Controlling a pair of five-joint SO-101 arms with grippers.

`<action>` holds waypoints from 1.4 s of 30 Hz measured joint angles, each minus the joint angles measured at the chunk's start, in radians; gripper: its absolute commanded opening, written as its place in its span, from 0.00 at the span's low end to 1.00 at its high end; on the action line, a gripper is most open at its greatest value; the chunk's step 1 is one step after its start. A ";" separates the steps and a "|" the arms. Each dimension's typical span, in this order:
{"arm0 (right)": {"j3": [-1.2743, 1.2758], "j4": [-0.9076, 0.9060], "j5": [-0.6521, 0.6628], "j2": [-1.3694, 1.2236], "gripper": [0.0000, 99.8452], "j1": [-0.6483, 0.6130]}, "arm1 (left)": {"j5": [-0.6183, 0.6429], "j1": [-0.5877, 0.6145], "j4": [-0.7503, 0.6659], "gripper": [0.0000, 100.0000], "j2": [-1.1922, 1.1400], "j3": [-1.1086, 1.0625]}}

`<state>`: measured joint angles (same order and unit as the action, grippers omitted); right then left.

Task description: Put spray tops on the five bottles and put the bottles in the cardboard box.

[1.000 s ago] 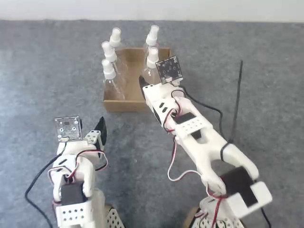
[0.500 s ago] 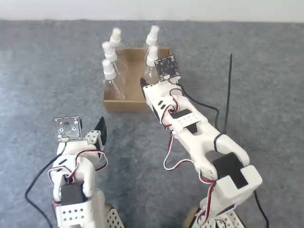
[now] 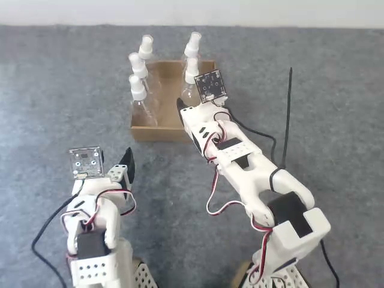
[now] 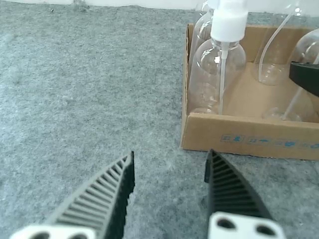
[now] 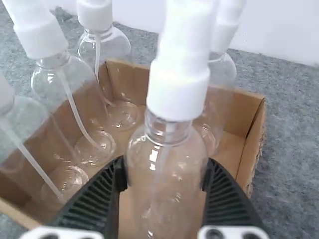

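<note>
Grey felt [image 3: 60, 90] bears the box [image 3: 156, 133], over which the right gripper [image 5: 163, 168] clamps the last bottle [image 5: 169, 124]; best lower it straight, clear of its neighbours [image 5: 52, 84], before releasing, while the left gripper [image 4: 170, 157] sits partly open.

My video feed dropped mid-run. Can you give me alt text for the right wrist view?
The right gripper clasps a clear bottle with a white spray top, fingers against both its sides, in the cardboard box. Four more capped bottles stand around it in the box.
</note>
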<state>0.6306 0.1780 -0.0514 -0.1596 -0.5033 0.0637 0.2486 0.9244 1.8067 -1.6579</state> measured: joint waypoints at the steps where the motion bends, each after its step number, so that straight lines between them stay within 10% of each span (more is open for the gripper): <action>1: 0.000 0.000 0.000 0.000 0.08 0.000 | 0.000 0.000 0.000 0.22 0.000 0.000; 42: 0.060 0.262 0.086 -0.098 0.14 0.025 | 0.000 0.000 0.000 0.22 0.000 0.000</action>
<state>0.6905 0.4404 0.0345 -0.2578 -0.4787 0.0637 0.2486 0.9244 1.8067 -1.6579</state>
